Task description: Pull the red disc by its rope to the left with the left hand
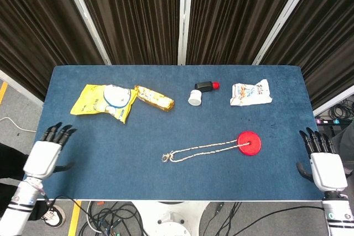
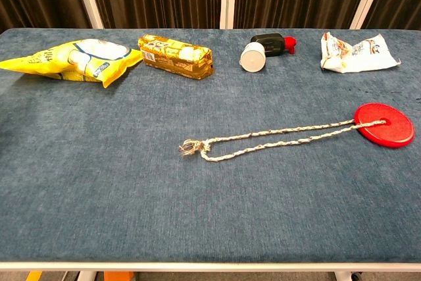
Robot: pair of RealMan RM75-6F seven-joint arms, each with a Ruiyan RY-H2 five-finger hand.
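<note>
The red disc [image 1: 248,142] [image 2: 383,124] lies flat on the blue table, right of centre. Its pale twisted rope [image 1: 204,148] [image 2: 270,139] runs leftward and ends in a frayed knot [image 1: 165,158] [image 2: 189,149] near the table's middle. My left hand [image 1: 46,153] hovers at the table's left edge, fingers apart, holding nothing, far from the knot. My right hand [image 1: 322,164] hangs off the table's right edge, fingers apart and empty. Neither hand shows in the chest view.
Along the back lie a yellow snack bag [image 1: 103,100] [image 2: 72,58], a golden packet [image 1: 155,98] [image 2: 175,55], a black bottle with red cap, a white tub and a white wrapper [image 1: 251,93] [image 2: 354,51]. Cables hang below the front edge [image 1: 166,200].
</note>
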